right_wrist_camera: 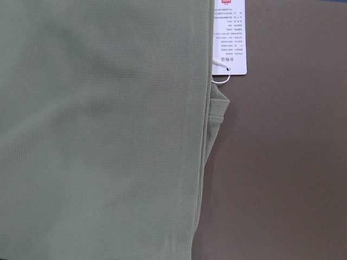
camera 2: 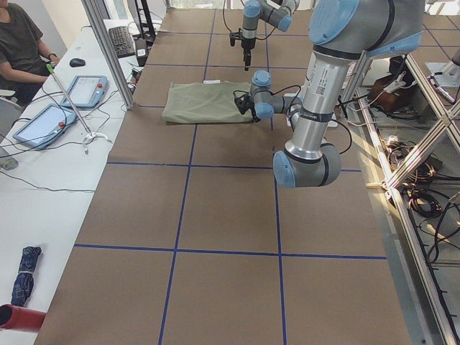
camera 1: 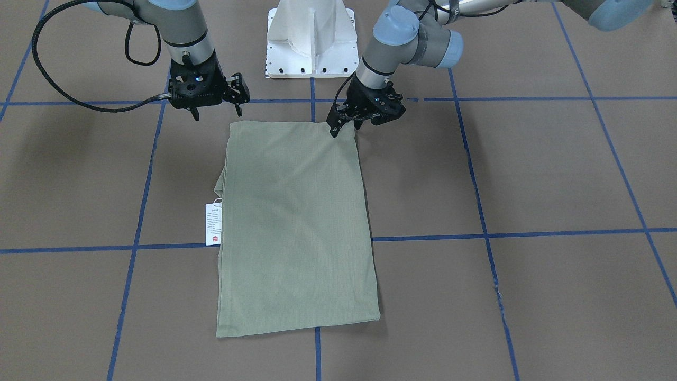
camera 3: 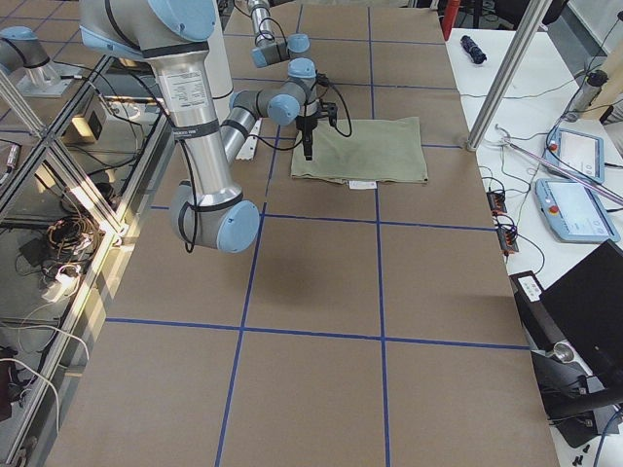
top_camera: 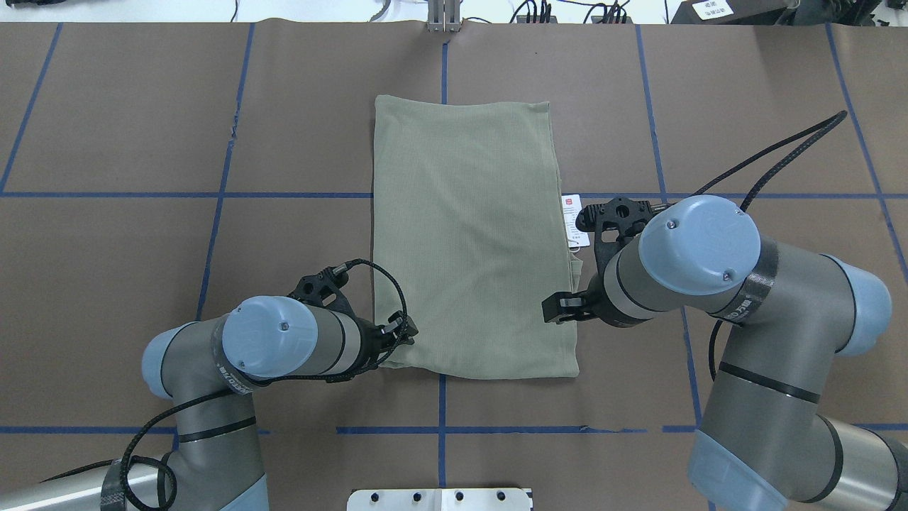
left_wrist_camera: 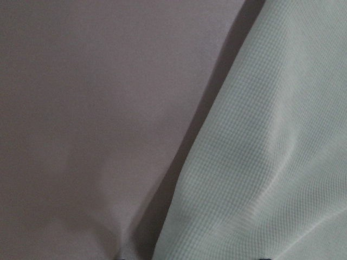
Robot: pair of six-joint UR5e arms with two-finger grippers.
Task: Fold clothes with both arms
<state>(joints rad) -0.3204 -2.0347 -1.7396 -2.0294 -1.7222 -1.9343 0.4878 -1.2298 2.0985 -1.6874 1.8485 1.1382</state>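
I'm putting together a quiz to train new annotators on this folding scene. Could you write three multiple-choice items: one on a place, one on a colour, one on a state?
1. Where does the hang tag lie relative to the shirt?
A) on its middle
B) beside its edge on the robot's right
C) beside its edge on the robot's left

2. What colour are the grid lines on the table?
A) red
B) blue
C) yellow

3. How does the shirt lie?
A) folded into a flat rectangle
B) crumpled in a heap
C) rolled into a tube

Answers:
1 B: in the overhead view the tag pokes out on the right-hand side.
2 B: blue lines cross the brown surface.
3 A: straight edges and squared corners show in both top-down views.
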